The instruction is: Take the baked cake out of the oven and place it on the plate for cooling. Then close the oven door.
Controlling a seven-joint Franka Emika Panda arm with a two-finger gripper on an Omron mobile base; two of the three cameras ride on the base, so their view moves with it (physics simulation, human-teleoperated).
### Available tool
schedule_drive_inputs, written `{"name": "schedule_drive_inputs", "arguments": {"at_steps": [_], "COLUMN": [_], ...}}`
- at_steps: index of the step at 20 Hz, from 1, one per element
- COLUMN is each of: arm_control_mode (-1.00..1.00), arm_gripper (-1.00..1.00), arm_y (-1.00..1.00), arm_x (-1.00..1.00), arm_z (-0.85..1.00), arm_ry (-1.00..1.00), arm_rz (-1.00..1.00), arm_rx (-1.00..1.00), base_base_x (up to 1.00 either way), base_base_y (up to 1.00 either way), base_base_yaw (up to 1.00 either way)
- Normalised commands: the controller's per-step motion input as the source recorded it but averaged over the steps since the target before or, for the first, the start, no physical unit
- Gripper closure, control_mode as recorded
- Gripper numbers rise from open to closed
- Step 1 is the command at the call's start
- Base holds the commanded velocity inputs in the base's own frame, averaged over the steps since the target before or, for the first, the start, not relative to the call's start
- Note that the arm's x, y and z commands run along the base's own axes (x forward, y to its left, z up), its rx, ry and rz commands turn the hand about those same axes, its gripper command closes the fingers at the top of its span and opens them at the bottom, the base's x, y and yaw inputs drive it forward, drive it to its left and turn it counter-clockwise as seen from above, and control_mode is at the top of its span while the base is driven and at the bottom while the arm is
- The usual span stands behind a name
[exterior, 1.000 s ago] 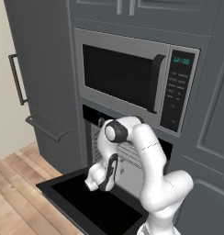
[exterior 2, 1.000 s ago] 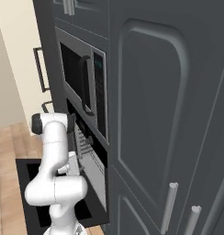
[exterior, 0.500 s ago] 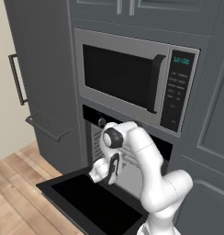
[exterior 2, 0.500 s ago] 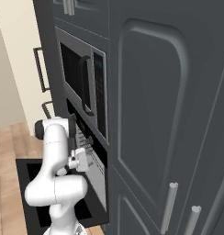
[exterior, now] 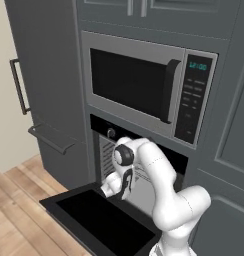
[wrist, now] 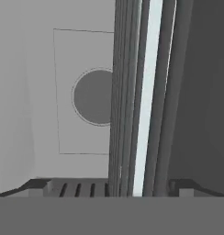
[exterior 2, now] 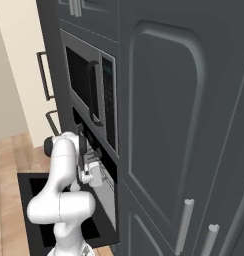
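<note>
The oven [exterior: 106, 133] sits under the microwave with its oven door [exterior: 96, 220] folded down flat, the dark glass facing up. My gripper [wrist: 111, 188] is open at the mouth of the cavity, its fingertips [wrist: 38, 186] spread wide. My hand [exterior: 116, 184] hangs just above the door's inner edge and shows from the side as the hand [exterior 2: 92, 172]. The hand view is rolled, so the wire rack [wrist: 141, 101] runs as upright bars straight ahead of the fingers. Behind it is the grey back wall with a round fan disc [wrist: 92, 96]. The baked cake is hidden, and the plate is out of view.
The grey-framed microwave [exterior: 136, 87] with its keypad [exterior: 191, 97] hangs right above the oven. A tall dark cabinet with a bar handle [exterior: 19, 87] stands to the left and cabinet doors [exterior 2: 184, 150] to the right. Wooden floor [exterior: 16, 215] lies below the door.
My hand has moved from above the open door forward and slightly up into the oven's mouth. The door and everything else have stayed put.
</note>
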Motion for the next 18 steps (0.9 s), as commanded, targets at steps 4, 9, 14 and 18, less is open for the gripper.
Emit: {"name": "schedule_drive_inputs", "arguments": {"at_steps": [4, 9, 14, 18], "arm_control_mode": [-1.0, -1.0, -1.0, -1.0], "arm_gripper": [-1.0, -1.0, -1.0, 1.0], "arm_y": [-0.21, -0.28, -0.32, -0.24], "arm_x": [0.37, 0.32, 0.43, 0.39], "arm_z": [-0.36, -0.35, -0.19, -0.09], "arm_ry": [0.08, 0.08, 0.04, 0.03], "arm_rz": [0.0, 0.0, 0.0, 0.0], "arm_rx": [0.0, 0.0, 0.0, 0.04], "base_base_x": [0.0, 0.0, 0.0, 0.0], "base_base_y": [0.0, 0.0, 0.0, 0.0], "base_base_yaw": [0.0, 0.0, 0.0, 0.0]}}
